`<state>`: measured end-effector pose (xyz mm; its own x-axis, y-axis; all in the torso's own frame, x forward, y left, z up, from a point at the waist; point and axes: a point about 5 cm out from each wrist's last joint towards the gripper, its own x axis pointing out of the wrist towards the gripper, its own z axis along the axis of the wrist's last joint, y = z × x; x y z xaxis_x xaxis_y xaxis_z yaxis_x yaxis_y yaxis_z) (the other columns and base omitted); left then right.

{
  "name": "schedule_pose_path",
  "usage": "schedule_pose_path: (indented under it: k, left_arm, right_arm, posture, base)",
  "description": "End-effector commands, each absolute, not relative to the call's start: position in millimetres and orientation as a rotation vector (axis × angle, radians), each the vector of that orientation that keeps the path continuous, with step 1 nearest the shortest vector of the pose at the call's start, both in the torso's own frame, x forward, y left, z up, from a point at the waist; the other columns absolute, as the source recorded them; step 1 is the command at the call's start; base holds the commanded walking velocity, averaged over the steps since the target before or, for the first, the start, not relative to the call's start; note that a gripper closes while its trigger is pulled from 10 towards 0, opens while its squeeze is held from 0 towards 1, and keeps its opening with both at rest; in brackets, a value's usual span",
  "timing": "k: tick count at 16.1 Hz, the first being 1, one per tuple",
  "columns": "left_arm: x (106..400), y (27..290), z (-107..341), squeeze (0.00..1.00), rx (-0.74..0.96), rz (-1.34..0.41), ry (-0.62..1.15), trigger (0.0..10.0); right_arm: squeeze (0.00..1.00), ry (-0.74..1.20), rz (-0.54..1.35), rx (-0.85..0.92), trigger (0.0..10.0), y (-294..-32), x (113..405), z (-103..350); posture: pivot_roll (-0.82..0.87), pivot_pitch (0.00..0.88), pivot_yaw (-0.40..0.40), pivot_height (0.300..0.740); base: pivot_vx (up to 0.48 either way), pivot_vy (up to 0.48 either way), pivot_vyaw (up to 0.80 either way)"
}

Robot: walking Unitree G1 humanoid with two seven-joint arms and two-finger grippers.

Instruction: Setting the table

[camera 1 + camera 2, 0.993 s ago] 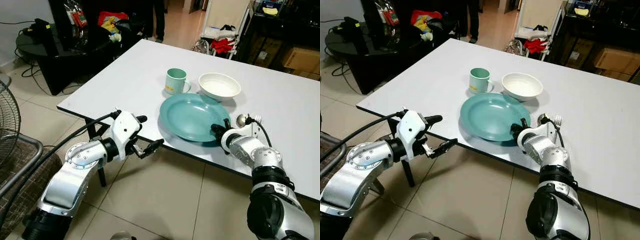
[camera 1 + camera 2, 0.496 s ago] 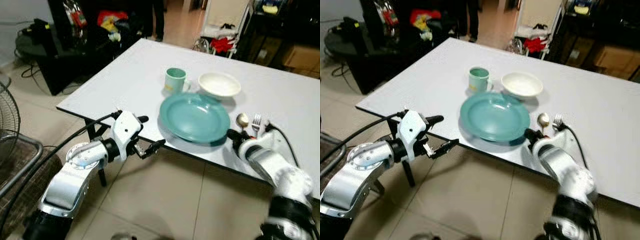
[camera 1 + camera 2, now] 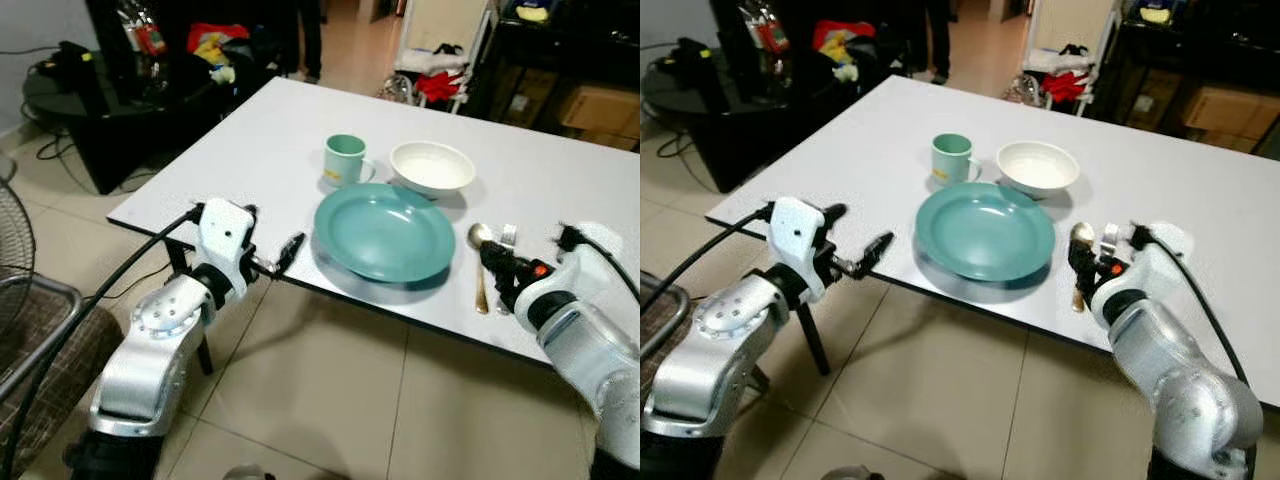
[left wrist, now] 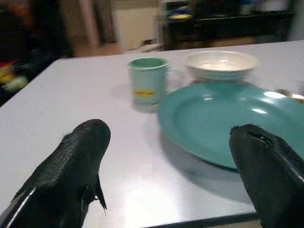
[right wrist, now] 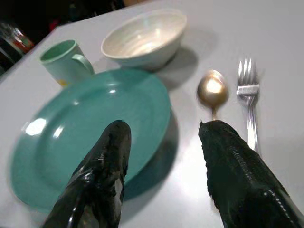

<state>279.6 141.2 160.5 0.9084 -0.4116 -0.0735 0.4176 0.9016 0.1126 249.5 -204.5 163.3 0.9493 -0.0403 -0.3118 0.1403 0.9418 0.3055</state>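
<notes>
Left eye view
- table: white table (image 3: 250, 140) on tiled floor, dark cluttered furniture behind
- plate: teal plate (image 3: 383, 232) near the table's front edge, flat
- mug: pale green mug (image 3: 345, 160) just behind the plate, upright, handle toward the bowl
- bowl: white bowl (image 3: 432, 167) beside the mug, behind the plate
- spoon: gold spoon (image 3: 480, 262) on the table just right of the plate
- fork: silver fork (image 3: 507, 238) next to the spoon, mostly hidden by the right gripper
- left gripper: left gripper (image 3: 272, 243) at the table's front edge left of the plate, fingers apart, holding nothing
- right gripper: right gripper (image 3: 498, 272) over the spoon and fork, right of the plate; spread hard to read here

Right eye view
- same layout: plate (image 3: 985, 231), mug (image 3: 951, 159), bowl (image 3: 1038, 166) unchanged in arrangement
- right gripper: black fingers raised above the spoon handle

Left wrist view
- fingers: two black fingers (image 4: 76, 164) wide apart, nothing between them
- ahead: mug, bowl and plate on the white tabletop, plate nearest

Right wrist view
- fingers: black fingers (image 5: 102, 175) apart, empty
- under and between: plate rim and bare tabletop; spoon and fork side by side past one finger, bowl and mug beyond
</notes>
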Motion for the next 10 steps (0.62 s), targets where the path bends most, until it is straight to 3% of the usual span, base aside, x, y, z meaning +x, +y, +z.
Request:
schedule_pose_path:
  k: [1, 6, 10]
  left_arm:
    - [278.7, 142.1, 157.9, 0.0, 0.134, -0.354, 0.07, 10.0]
    - [279.0, 148.0, 155.2, 0.0, 0.166, -0.238, 0.025, 10.0]
    - [275.9, 151.2, 150.7, 0.0, 0.188, -0.259, 0.032, 10.0]
  right_arm:
    - [0.0, 0.19, -0.096, 0.191, 10.0, -195.5, 248.9, 174.2]
    - [0.0, 0.073, -0.084, 0.046, 10.0, -185.1, 238.5, 151.4]
    - [0.0, 0.049, -0.068, 0.04, 10.0, -182.2, 232.8, 137.9]
  posture:
    - [0.05, 0.0, -0.031, 0.74]
    - [0.06, 0.0, -0.035, 0.74]
    - [0.05, 0.0, -0.036, 0.74]
  base:
    - [0.0, 0.0, 0.0]
    - [0.0, 0.0, 0.0]
    - [0.0, 0.0, 0.0]
